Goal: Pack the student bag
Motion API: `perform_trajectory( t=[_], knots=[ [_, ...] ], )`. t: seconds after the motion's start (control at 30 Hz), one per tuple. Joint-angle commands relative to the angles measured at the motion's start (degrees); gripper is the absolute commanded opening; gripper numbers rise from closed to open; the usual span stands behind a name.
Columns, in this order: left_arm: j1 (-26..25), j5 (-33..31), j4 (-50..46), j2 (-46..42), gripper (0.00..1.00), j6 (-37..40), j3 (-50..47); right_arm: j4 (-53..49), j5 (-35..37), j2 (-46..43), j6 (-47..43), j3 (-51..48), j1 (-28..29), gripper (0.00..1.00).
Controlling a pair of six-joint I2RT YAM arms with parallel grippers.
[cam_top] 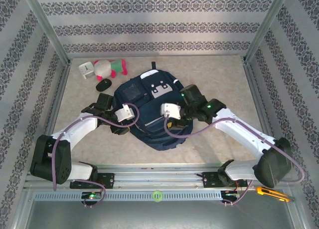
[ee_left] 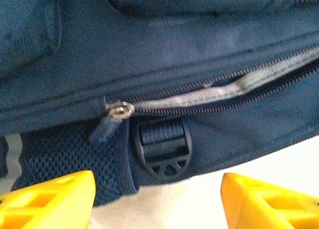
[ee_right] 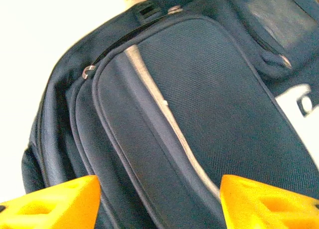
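Observation:
The student bag (cam_top: 149, 109), a big navy backpack with grey-white patches, lies flat mid-table. At the bag's left side sits my left gripper (cam_top: 121, 128), open. In the left wrist view its yellow fingers (ee_left: 50, 201) stand wide apart at the bag's edge. A silver zip pull (ee_left: 118, 111) and a black strap buckle (ee_left: 163, 149) lie ahead, and the zip gapes a little over grey lining. My right gripper (cam_top: 174, 123) hovers open over the bag's front. Its fingers (ee_right: 55, 204) straddle the front pocket (ee_right: 199, 104) without gripping it.
A pink, white and green plush toy (cam_top: 110, 67), a small white cube (cam_top: 86, 69) and a black mouse (cam_top: 103, 83) lie at the back left. A yellow utility knife (cam_top: 271, 193) rests on the near rail at the right. Metal frame posts stand at the back corners.

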Motion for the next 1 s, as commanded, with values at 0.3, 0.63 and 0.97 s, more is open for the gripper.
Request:
perform_trajectory(
  t=[0.3, 0.63, 0.97],
  knots=[
    [0.72, 11.49, 5.64, 9.21, 0.38, 4.54, 5.02, -0.96, 8.8, -9.07, 71.23, -10.69, -4.2, 0.7],
    [0.57, 15.22, 3.75, 6.62, 0.13, 2.69, 3.52, 15.3, 6.62, -14.02, 90.53, -25.66, -2.37, 0.64],
    [-1.64, 13.44, 2.62, 2.09, 0.0, -3.02, 0.7, 29.4, 10.3, -13.0, 101.19, -31.19, -1.05, 0.57]
  ],
)
